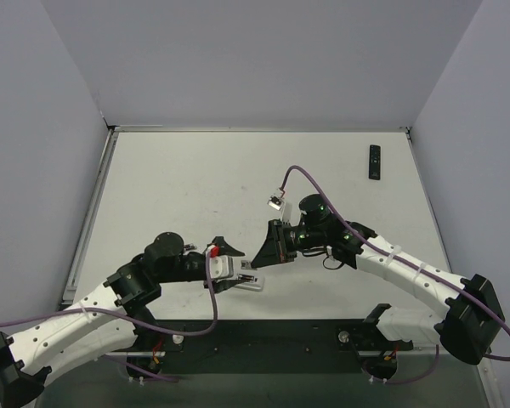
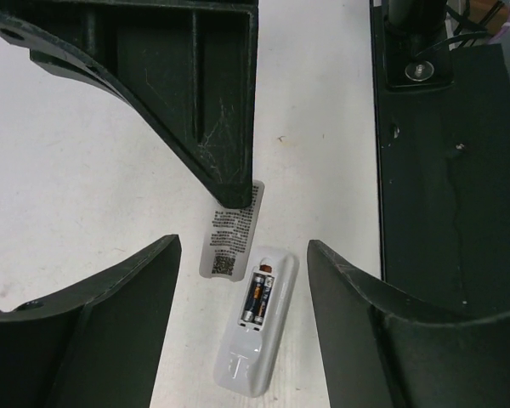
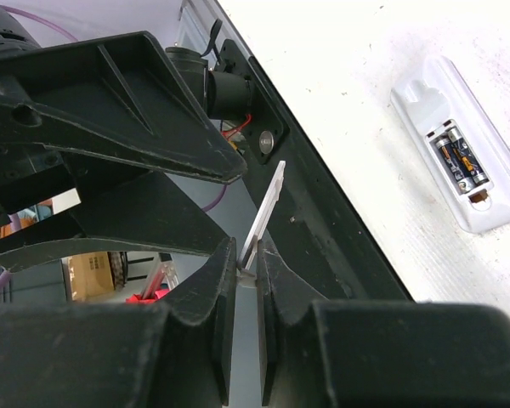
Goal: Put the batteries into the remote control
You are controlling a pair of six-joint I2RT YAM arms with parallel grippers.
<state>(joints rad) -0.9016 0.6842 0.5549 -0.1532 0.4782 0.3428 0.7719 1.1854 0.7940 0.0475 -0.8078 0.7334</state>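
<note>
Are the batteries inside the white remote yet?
In. Two batteries lie side by side in the open compartment of the white remote. Its cover is off, pinched in the right gripper.

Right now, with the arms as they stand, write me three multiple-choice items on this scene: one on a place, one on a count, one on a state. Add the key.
1. The slim black remote control lies:
A) at the far right of the white table
B) between the left jaws
C) by the arm bases

2. Dark grey cylindrical batteries in the open compartment of the white plastic remote control:
A) one
B) two
C) four

3. The right jaws are:
A) wide open
B) shut on the thin white cover plate
C) shut on a battery

Key:
1 A, the top view shows it there, far from both arms.
2 B, both wrist views show a pair side by side.
3 B, the right wrist view shows the plate pinched edge-on.
</note>
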